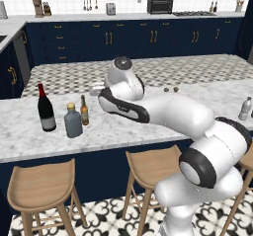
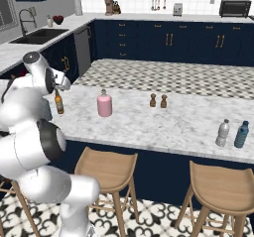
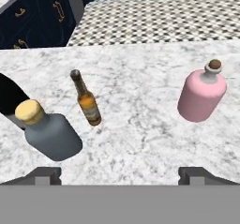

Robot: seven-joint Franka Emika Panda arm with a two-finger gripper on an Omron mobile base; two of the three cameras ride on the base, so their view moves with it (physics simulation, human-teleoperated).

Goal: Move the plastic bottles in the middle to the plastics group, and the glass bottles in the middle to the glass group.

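Observation:
My gripper (image 3: 120, 175) is open, with nothing between its fingertips, and hovers above the marble counter (image 3: 140, 138). In the hand view the slate-blue glass bottle (image 3: 50, 133) with a tan cap is ahead on the left. It stands close to the slim amber bottle (image 3: 87, 102) and the dark wine bottle (image 3: 9, 99). The pink glass bottle (image 3: 201, 95) with its small stopper stands apart on the right. The left base view shows the wine bottle (image 1: 46, 109), slate-blue bottle (image 1: 73, 122) and amber bottle (image 1: 84, 111) grouped together. The clear plastic bottle (image 2: 222, 133) stands beside a blue bottle (image 2: 241, 134) at the counter's right end.
Two small brown shakers (image 2: 158, 100) stand mid-counter towards the far edge. Wooden stools (image 2: 110, 167) line the near side of the counter. The pink bottle (image 2: 104, 104) has bare marble around it. My white arm (image 1: 148, 106) crosses over the counter's middle.

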